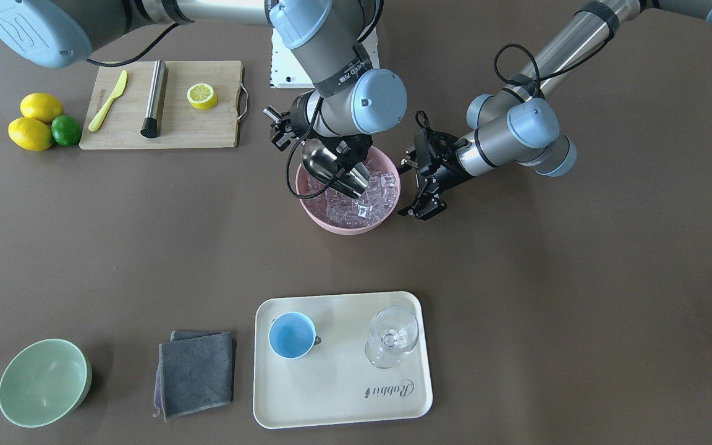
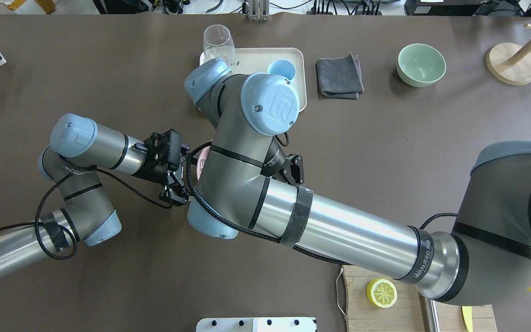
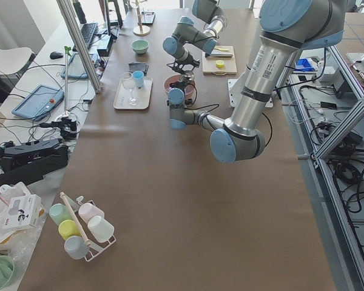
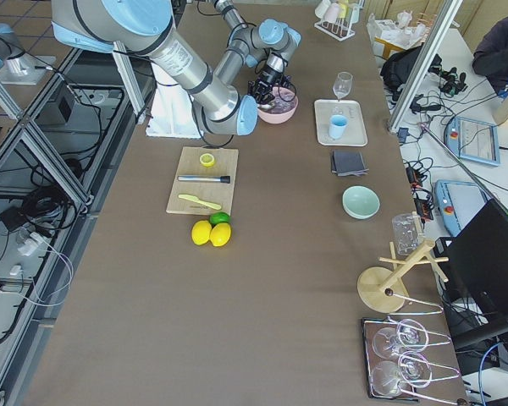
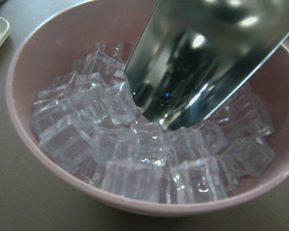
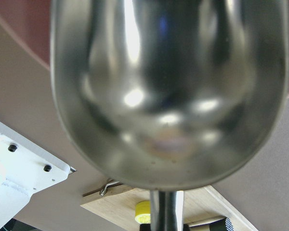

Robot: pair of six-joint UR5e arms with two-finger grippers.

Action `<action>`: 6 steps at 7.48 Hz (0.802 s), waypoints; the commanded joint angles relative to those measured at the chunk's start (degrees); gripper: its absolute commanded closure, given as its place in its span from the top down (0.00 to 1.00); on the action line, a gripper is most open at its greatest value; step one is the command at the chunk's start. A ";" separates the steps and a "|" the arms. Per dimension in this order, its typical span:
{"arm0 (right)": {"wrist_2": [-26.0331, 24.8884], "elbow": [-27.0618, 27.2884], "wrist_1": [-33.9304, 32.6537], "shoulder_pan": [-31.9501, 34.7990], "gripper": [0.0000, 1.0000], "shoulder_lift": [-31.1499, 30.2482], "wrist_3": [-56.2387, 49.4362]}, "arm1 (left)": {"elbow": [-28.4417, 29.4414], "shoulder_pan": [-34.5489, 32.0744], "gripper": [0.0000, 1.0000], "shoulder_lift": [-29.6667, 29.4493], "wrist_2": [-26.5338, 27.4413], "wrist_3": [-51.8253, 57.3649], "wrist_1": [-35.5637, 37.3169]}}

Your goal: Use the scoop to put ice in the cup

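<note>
The scoop [image 1: 331, 172] tilts mouth-down into the pink bowl [image 1: 343, 226], its steel trough [image 5: 197, 72] pressed among the ice [image 5: 135, 144]. My right gripper [image 1: 351, 153] is above the bowl's far side, shut on the scoop's handle [image 6: 164, 214]. No ice shows inside the trough [image 6: 168, 86]. Just outside the bowl's rim my left gripper [image 1: 419, 213] stands open, holding nothing, close to the table. The light-blue cup [image 1: 292, 335] stands upright on the cream tray [image 1: 331, 395], well away from both grippers.
A clear stemmed glass [image 1: 392, 337] shares the tray. A grey cloth [image 1: 196, 372] and a pale-green bowl [image 1: 44, 382] lie beside it. A cutting board [image 1: 164, 105] carries a steel rod, a yellow knife and a half lemon; two lemons and a lime [image 1: 65, 130] lie next to it.
</note>
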 commanded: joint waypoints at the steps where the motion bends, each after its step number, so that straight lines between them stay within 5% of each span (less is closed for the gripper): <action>1: 0.80 -0.24 1.00 0.06 0.00 0.25 0.50 | 0.00 0.00 0.98 -0.02 0.02 0.00 0.00; 6: 2.21 0.37 -4.52 0.94 0.00 0.43 0.68 | 0.00 -0.09 0.98 0.06 0.02 0.00 0.00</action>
